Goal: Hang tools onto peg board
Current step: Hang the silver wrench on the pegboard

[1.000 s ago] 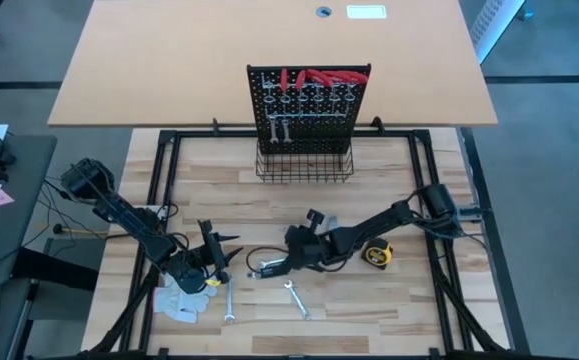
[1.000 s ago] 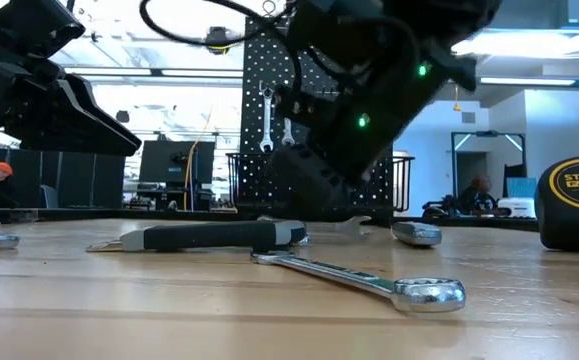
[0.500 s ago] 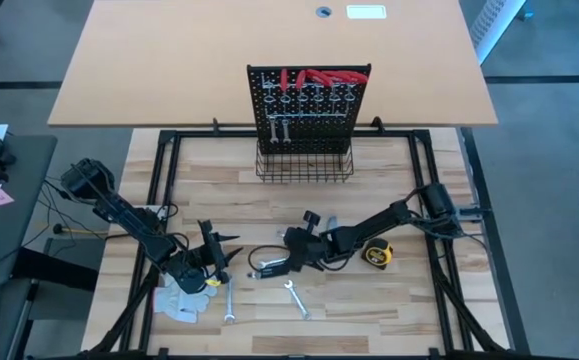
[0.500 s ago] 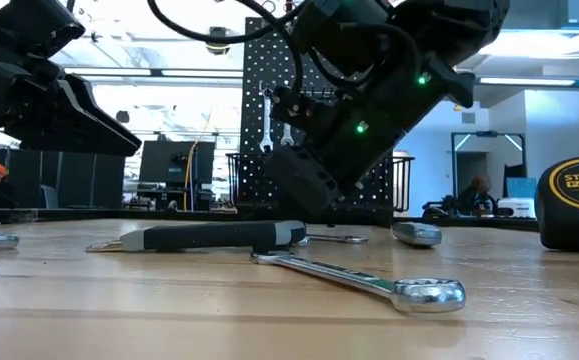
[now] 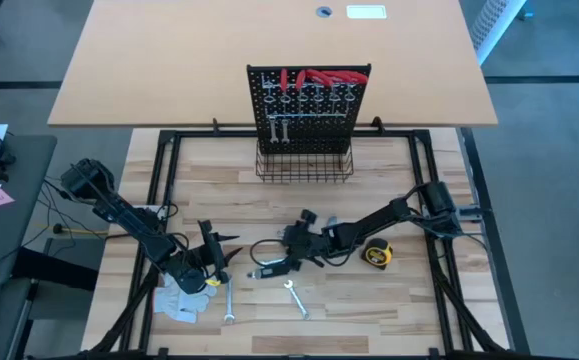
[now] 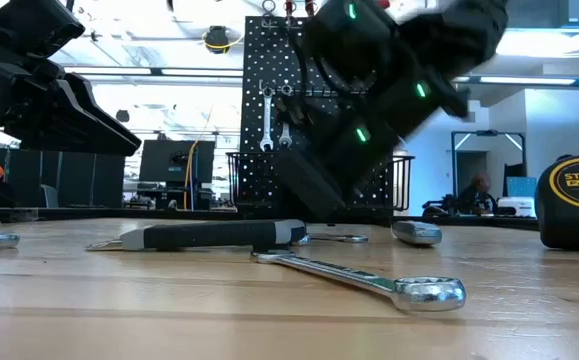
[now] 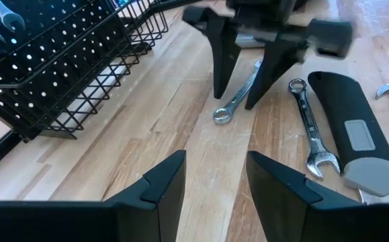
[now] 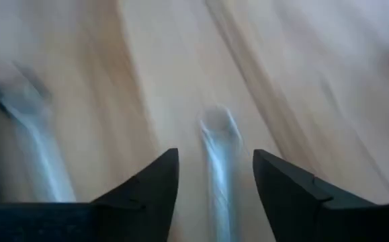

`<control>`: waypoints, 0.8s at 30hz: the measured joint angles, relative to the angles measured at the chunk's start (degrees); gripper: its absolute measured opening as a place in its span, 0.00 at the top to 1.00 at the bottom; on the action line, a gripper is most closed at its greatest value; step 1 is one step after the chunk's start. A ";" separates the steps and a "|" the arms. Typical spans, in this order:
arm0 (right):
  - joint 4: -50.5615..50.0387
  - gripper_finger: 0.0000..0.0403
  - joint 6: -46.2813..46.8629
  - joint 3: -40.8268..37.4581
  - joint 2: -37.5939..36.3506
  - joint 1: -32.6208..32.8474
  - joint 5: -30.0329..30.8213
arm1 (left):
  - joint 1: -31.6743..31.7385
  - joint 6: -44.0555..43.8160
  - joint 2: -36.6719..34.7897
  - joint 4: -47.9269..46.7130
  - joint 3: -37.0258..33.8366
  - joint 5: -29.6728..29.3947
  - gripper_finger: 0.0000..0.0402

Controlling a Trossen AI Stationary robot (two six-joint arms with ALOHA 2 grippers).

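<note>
Fingers (image 7: 224, 64) of right gripper (image 7: 241, 101) spread apart, hovering over small silver wrench (image 7: 238, 94) flat on bench (image 5: 269, 215), gripping nothing. Black-handled tool (image 7: 352, 131) and second wrench (image 7: 308, 131) just beside, also on bench. Left gripper (image 7: 214, 178) fingers parted too, empty, low over bench, well short of peg board (image 5: 309, 105). Peg board upright at bench's far edge, two wrenches already hung.
</note>
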 joint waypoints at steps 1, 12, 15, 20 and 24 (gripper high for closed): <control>1.01 0.48 0.16 -0.09 0.61 -0.36 -0.05 | -0.02 0.00 0.00 0.00 0.00 0.00 0.62; 4.32 0.74 2.38 -0.74 5.48 -4.11 -9.38 | 0.00 0.57 0.00 0.11 0.00 -0.08 0.62; 5.27 0.87 2.38 -0.72 6.03 -4.45 -10.81 | 0.00 0.61 0.00 0.41 0.00 -0.13 0.62; 8.62 0.92 -0.47 -1.11 5.51 -4.42 -11.66 | 0.64 0.63 0.00 0.41 0.00 -0.13 0.62; 10.77 0.92 -2.78 -1.24 3.27 -3.56 -10.03 | 1.72 0.63 0.00 0.40 0.00 -0.11 0.62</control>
